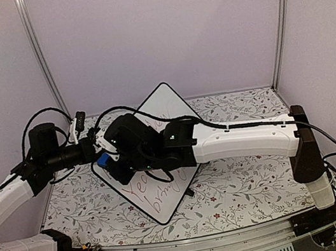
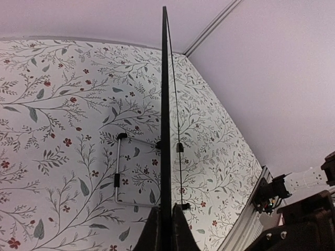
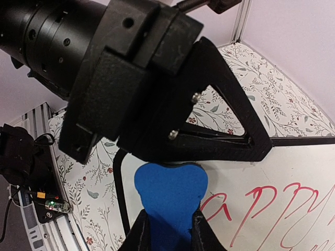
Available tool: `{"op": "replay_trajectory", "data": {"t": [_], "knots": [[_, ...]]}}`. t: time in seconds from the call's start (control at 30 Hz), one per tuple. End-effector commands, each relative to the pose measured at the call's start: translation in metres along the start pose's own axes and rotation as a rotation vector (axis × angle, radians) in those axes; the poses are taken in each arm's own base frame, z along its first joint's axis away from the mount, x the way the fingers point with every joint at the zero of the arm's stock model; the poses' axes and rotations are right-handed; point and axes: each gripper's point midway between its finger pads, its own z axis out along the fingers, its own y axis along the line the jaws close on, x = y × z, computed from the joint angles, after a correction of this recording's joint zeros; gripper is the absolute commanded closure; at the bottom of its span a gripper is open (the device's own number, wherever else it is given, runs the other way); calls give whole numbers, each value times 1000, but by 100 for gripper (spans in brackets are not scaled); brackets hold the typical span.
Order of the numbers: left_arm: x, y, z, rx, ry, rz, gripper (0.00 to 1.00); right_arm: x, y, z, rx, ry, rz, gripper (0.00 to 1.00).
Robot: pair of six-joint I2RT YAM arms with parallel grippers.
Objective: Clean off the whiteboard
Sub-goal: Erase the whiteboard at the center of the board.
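Note:
The whiteboard (image 1: pixel 165 102) is held tilted like a diamond above the table, with red handwriting (image 1: pixel 151 188) on its lower half. My left gripper (image 1: pixel 97 150) is shut on the board's left rim; in the left wrist view the board (image 2: pixel 165 94) is edge-on between its fingers (image 2: pixel 153 230). My right gripper (image 1: pixel 116 163) is shut on a blue eraser (image 1: pixel 103 161) at the board's left corner. In the right wrist view the eraser (image 3: pixel 170 188) lies on the white surface (image 3: pixel 298 167) beside the red writing (image 3: pixel 246 209), just under the left gripper's black body (image 3: pixel 157 89).
A floral tablecloth (image 1: pixel 242 184) covers the table. Pale walls with metal posts (image 1: pixel 279 17) close in the back and sides. An aluminium rail (image 1: pixel 195 250) runs along the near edge. The board's wire stand (image 2: pixel 118 167) shows behind it.

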Motion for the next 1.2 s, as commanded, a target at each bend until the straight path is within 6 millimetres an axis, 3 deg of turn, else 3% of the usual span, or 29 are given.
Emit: {"op": "replay_trajectory", "data": {"t": [0.0, 0.5, 1.17], "knots": [[-11, -26, -3, 100, -45, 71, 100, -7, 5, 7, 9, -35, -18, 87], [-10, -27, -3, 111, -43, 62, 100, 23, 3, 21, 32, 52, -45, 87], [-12, -27, -5, 104, -54, 66, 100, 52, 7, 15, 7, 125, -26, 89]]}}
